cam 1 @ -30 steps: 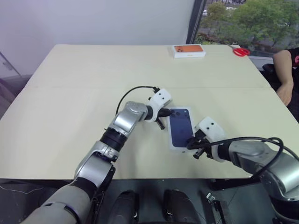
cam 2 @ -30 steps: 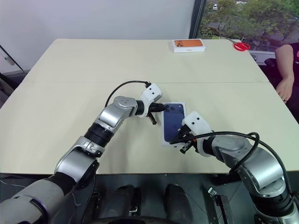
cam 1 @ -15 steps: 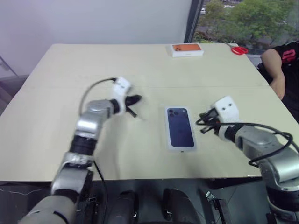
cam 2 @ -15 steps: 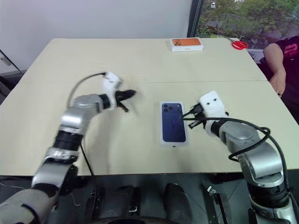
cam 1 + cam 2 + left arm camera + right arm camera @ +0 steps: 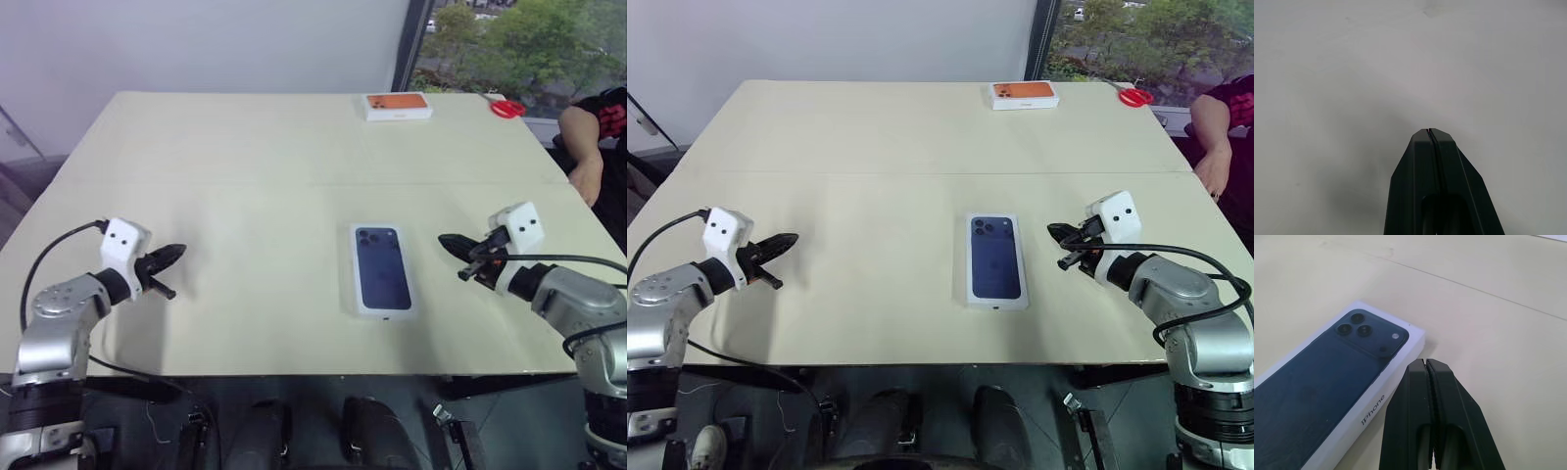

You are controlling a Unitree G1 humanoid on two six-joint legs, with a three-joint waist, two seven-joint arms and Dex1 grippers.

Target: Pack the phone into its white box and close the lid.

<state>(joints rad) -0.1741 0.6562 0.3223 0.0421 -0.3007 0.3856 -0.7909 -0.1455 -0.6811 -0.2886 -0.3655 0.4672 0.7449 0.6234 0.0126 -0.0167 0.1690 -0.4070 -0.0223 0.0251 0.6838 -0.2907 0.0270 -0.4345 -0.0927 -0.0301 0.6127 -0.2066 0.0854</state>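
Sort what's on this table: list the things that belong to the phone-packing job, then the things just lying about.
Job:
- lid, printed with a dark blue phone, closed on the white box

Lying about:
- orange-printed box, far edge of the table
- red scissors

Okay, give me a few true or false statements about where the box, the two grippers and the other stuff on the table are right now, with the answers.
1. The lid with the dark blue phone picture sits closed on the white box. True.
2. The right gripper grips the lid. False: it is shut on nothing, beside the box.
3. The left gripper is shut, away from the box over bare table. True.
4. The orange-printed box is stacked on the lid. False: it lies at the table's far edge.
5. Red scissors lie near the far edge. True.
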